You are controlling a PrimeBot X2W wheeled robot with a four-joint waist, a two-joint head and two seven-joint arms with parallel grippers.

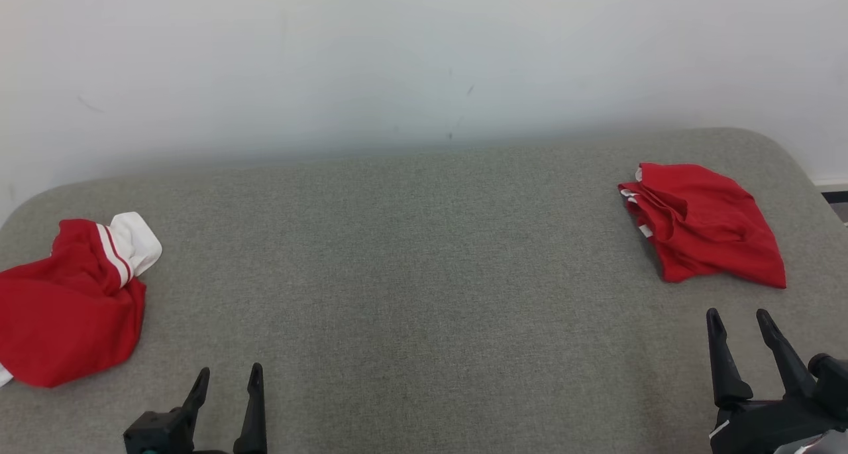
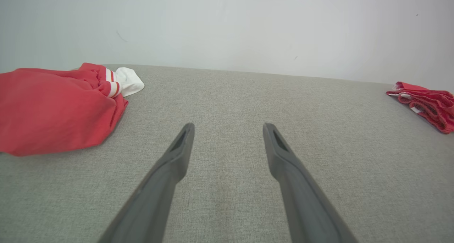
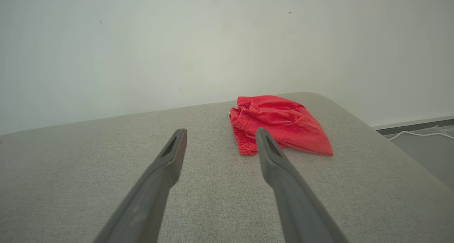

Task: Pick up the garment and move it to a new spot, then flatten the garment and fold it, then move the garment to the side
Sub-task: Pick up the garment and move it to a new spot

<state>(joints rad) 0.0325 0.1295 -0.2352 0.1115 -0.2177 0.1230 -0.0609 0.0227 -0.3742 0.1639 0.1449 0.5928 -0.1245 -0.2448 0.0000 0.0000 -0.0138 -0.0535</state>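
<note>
Notably, right wrist view adds white cable (image 3: pixel 420 133) past red garment (image 3: pixel 280 124).

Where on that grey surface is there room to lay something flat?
The middle of the grey surface is bare, between the red-and-white garment at its left end and the red garment at its right. Only those ends are taken.

Grey fabric surface (image 1: pixel 424 255) before a pale wall (image 1: pixel 424 56).
Rounded at the far right corner; beyond it, on the floor (image 3: pixel 432 150), a thin white cable (image 3: pixel 422 133).
</note>
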